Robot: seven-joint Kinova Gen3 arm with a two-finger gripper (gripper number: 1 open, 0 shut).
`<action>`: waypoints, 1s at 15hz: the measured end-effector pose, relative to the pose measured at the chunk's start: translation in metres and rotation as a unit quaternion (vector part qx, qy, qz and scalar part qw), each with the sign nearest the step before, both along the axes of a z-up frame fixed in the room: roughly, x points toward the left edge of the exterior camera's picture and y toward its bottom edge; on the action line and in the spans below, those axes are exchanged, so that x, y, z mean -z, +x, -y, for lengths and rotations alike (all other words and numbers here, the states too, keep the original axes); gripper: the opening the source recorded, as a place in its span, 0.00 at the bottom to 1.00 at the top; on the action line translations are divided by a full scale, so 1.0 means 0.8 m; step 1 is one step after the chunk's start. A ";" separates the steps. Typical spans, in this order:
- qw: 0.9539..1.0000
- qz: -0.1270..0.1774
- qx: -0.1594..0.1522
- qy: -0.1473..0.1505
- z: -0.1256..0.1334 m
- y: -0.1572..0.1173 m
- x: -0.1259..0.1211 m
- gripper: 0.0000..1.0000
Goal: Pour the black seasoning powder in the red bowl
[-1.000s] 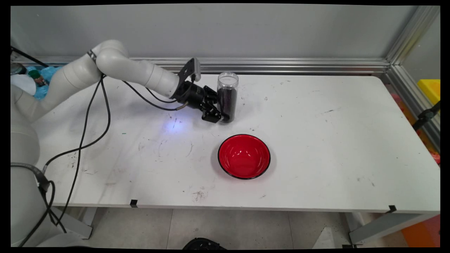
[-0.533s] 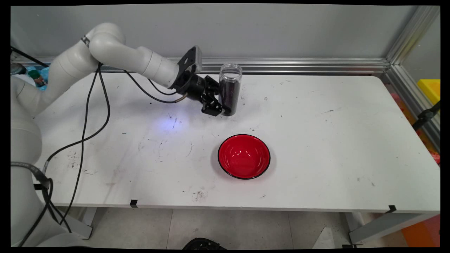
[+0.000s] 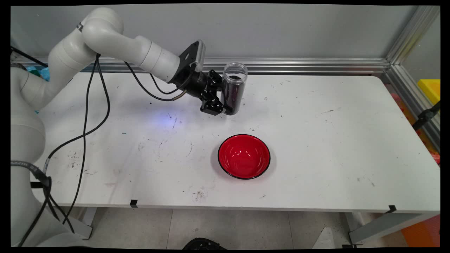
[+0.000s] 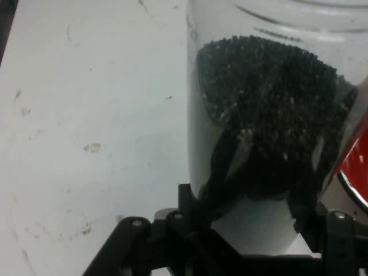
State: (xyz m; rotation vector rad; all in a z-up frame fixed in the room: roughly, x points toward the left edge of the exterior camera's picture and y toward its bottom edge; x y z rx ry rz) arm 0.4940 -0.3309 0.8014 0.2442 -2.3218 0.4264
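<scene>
While end effector point(image 3: 225, 105) grips jar point(image 3: 235, 86), its base stays hidden

Clear plastic jar point(image 3: 234, 88), glossy bowl point(image 3: 244, 156)

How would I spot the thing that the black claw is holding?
Start at the white table and find the red bowl near its front. Behind it, lifted clear of the table, the gripper clamps a clear jar: the only see-through thing, open-topped and filled with black grains.
</scene>
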 end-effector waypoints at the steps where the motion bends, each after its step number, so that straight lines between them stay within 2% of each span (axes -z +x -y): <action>1: 1.000 0.004 0.007 -0.005 -0.002 -0.002 -0.002 0.00; 5: 0.998 0.027 0.038 -0.032 -0.009 -0.009 -0.008 0.00; 8: 0.995 0.048 0.060 -0.061 -0.012 -0.014 -0.010 0.00; 14: 0.985 0.083 0.094 -0.116 -0.015 -0.020 -0.001 0.00; 15: 0.982 0.090 0.103 -0.128 -0.014 -0.021 0.001 0.00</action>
